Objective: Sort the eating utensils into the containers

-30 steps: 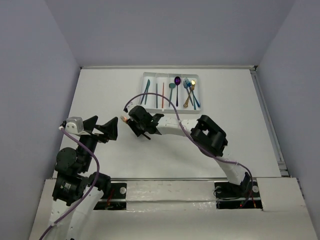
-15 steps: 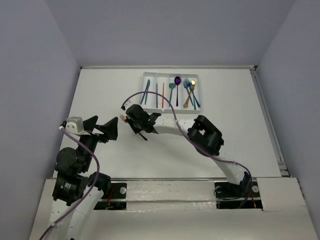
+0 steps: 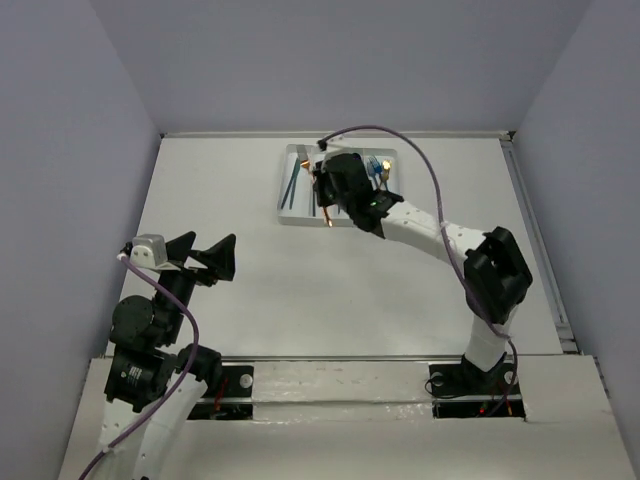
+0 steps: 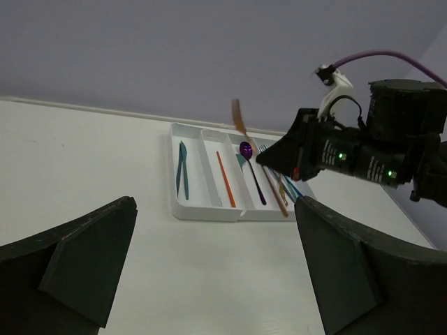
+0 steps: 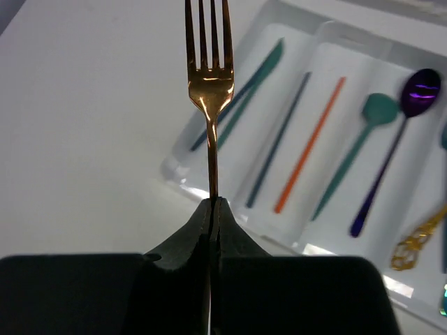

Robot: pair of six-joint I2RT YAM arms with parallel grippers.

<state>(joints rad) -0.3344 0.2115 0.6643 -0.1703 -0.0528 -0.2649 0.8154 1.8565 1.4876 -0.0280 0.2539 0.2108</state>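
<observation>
The copper fork (image 5: 209, 105), clamped by its handle in the right pincer (image 5: 211, 204), hangs tilted above the tray's (image 5: 174, 169) left half. Released here, it would likely land among the knives (image 5: 262, 70) or sticks (image 5: 311, 145), not beside the gold fork (image 5: 406, 252) at the tray's right end. The left pincer (image 4: 215, 269), jaws apart, waits well short of the tray, blocking nothing.

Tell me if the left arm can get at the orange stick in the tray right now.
Doubtful. The left gripper is open and faces the tray, but the right gripper, shut on the copper fork, hangs over it near the orange stick and would likely collide.
</observation>
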